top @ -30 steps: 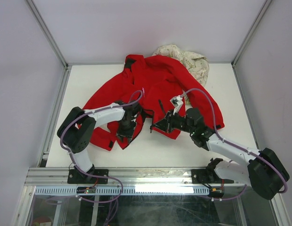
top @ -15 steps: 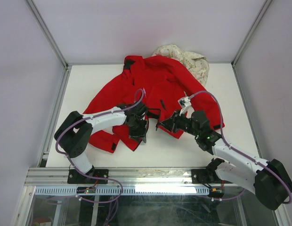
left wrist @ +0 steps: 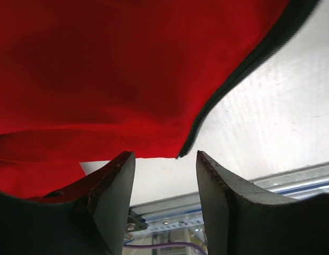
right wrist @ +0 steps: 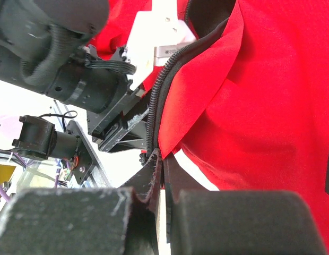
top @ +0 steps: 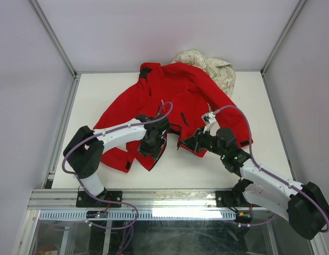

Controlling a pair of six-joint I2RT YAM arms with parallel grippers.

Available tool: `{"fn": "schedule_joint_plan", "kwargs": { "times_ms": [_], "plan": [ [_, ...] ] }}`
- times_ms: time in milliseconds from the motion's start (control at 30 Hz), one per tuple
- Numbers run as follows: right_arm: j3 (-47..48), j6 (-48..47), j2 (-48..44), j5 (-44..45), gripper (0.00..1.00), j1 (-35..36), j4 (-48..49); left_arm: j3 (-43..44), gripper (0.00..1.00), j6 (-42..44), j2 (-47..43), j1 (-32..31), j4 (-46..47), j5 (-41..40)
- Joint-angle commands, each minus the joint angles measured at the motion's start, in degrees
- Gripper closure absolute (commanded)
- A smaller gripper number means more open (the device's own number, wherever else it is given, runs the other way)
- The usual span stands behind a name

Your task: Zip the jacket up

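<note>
The bright red jacket lies spread on the white table, its front open. My left gripper hovers over the bottom of the left front panel. In the left wrist view it is open and empty. Red fabric with its dark zipper edge lies just beyond the fingertips, and the panel's corner ends between them. My right gripper is shut on the bottom corner of the right front panel. In the right wrist view the jaws pinch the red hem beside the zipper teeth.
A cream floral garment lies bunched behind the jacket at the back right. The left arm's wrist fills the upper left of the right wrist view, close to my right gripper. A metal frame rail runs along the near table edge.
My left gripper has moved right, toward the open front edge near the right gripper. My right gripper has shifted slightly right, still holding the hem corner.
</note>
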Motion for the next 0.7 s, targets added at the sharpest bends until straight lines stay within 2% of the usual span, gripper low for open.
{"fn": "schedule_joint_plan", "kwargs": {
  "times_ms": [0,267,467,567,667],
  "plan": [
    [-0.22,1.12,-1.77,0.41,1.00,-0.18,3.71,-0.76,0.50,5.08,1.80,-0.29,-1.25,-2.40],
    [-0.07,1.51,-1.29,-0.29,1.00,-0.16,4.12,-3.55,0.50,5.33,6.49,-0.21,2.61,0.27],
    [-0.57,2.06,-0.97,-0.46,1.00,-0.21,5.27,-9.23,0.52,3.75,9.42,0.80,6.45,4.02],
    [-0.57,2.09,-0.62,-0.47,1.00,-0.21,5.50,-10.80,0.61,2.86,11.29,0.83,9.58,7.49],
    [-0.36,2.01,-0.35,-0.29,1.00,-0.20,5.37,-12.09,0.78,1.53,11.98,0.85,12.77,9.36]
  ]
}}
